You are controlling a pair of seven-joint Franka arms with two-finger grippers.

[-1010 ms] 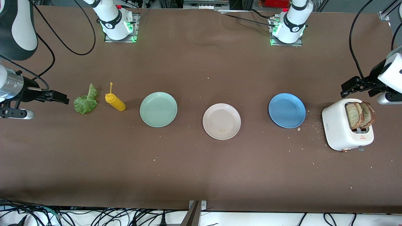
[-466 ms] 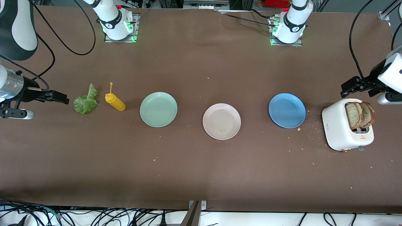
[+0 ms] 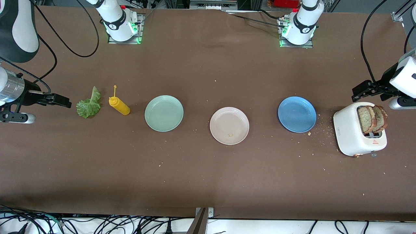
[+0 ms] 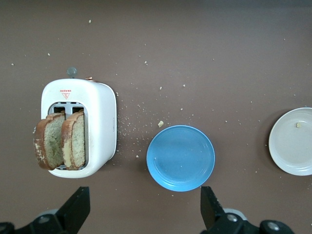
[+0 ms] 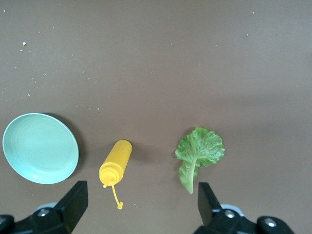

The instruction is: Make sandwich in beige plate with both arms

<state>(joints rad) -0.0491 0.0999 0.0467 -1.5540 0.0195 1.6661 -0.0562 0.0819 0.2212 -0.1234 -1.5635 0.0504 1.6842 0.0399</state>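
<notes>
The beige plate lies mid-table, holding only a crumb; its edge also shows in the left wrist view. Two brown bread slices stand in the white toaster, as the left wrist view shows. A green lettuce leaf lies on the table toward the right arm's end, also in the right wrist view. My left gripper is open and empty over the table beside the toaster. My right gripper is open and empty over the table beside the lettuce.
A blue plate lies between the beige plate and the toaster. A mint-green plate and a yellow squeeze bottle on its side lie between the beige plate and the lettuce. Crumbs are scattered around the toaster.
My left gripper has shifted very slightly by the toaster. The right arm and everything on the table have not moved.
</notes>
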